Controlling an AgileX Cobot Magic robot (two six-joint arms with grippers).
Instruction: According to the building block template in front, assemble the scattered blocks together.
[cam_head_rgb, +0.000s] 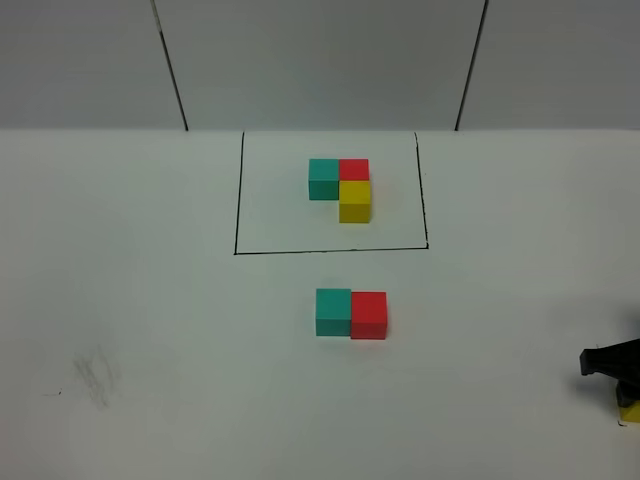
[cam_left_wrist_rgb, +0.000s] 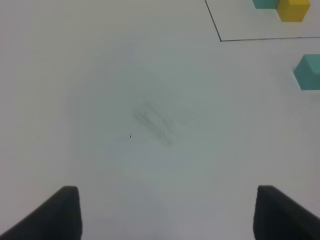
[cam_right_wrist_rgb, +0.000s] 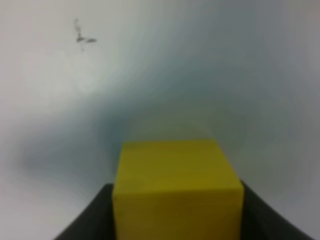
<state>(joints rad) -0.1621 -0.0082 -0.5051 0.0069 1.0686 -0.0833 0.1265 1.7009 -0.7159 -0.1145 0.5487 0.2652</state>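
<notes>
Surface (cam_head_rgb: 150, 320): one, white and matte, carrying everything listed below.
Black-lined rectangle (cam_head_rgb: 330, 250): one, drawn on the far middle of the surface.
Left gripper (cam_left_wrist_rgb: 167, 215): one, over a bare part of the surface; two dark fingertips (cam_left_wrist_rgb: 55, 215) show, and the jaws are spread wide with nothing between them.
Right gripper (cam_right_wrist_rgb: 176, 227): one, at the near right edge of the exterior view, jaws clenched on the yellow block.
Building block template (cam_head_rgb: 340, 185): one L-shaped cluster of three cubes inside the rectangle. Teal and red sit side by side, with yellow against the red cube's near face.
Smudge (cam_head_rgb: 95, 378): one grey patch, near left.
Scattered blocks (cam_head_rgb: 345, 312): three equal cubes, all outside the rectangle.
Teal block (cam_head_rgb: 333, 311): one, just nearer than the rectangle's near line, about mid-surface.
Red block (cam_head_rgb: 368, 315): one, touching the teal block's right side.
Yellow block (cam_right_wrist_rgb: 177, 180): one, well apart from the other two, between the right jaws; whether it rests on the surface cannot be told.
</notes>
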